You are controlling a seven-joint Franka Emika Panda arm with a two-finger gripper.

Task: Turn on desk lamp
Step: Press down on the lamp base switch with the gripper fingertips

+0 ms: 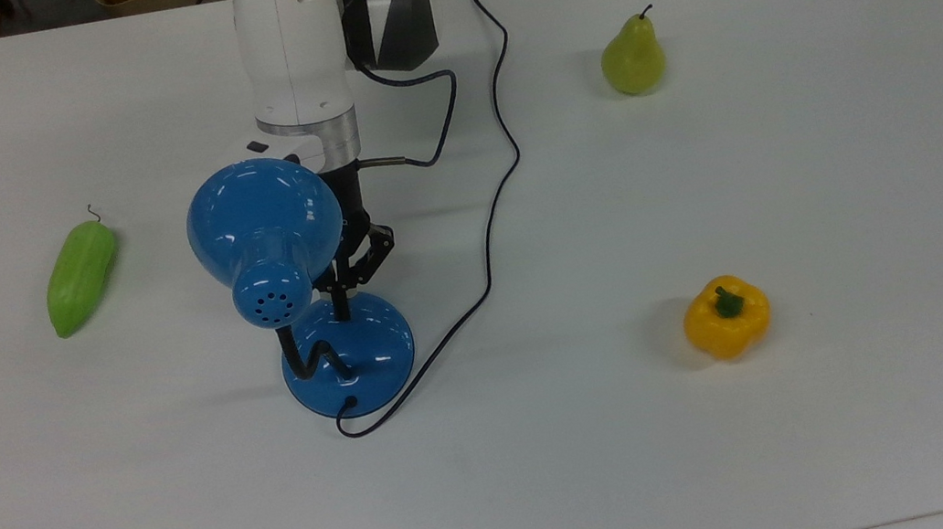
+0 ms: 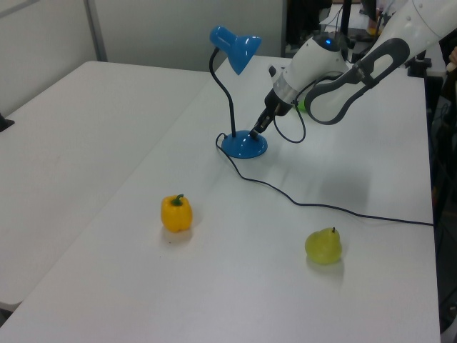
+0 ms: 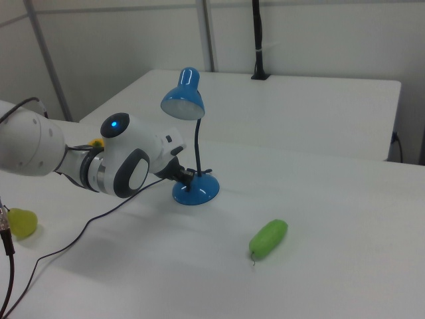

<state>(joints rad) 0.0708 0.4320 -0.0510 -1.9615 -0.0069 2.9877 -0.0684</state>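
A: Where's the claw [image 1: 341,299] rn?

B: Down on the desk lamp [image 1: 288,272]. Tip sits on the top of the round blue base [image 1: 369,353], at the edge nearest the arm, approx. where the small black switch [image 1: 341,311] is. In the left view the claw [image 2: 254,131] comes in slanted from the left view's right onto the base [image 2: 245,145].

A: Fingers spread or together?

B: Pressed together, looks like one thin black tip. Nothing pinched btwn them.

A: And the lamp itself?

B: Stands upright on the white bench [image 1: 790,164], left of centre in the top view. Black gooseneck [image 2: 228,107] rises w/ a bend, bell shade [image 3: 182,98] above w/ vent holes, opening facing the arm's side. Looks like the bulb's off. Black cord [image 1: 491,206] leaves the base's front edge, loops, runs up the bench past the arm [image 1: 292,50].

A: Other stuff?

B: Green pear [image 1: 632,57] well apart at the top view's upper right, yellow bell pepper [image 1: 726,316] lower right, long green veg [image 1: 80,275], maybe a cucumber, at the top view's left. None touches the lamp. Wrist has a blue light [image 3: 115,123] showing in the right view.
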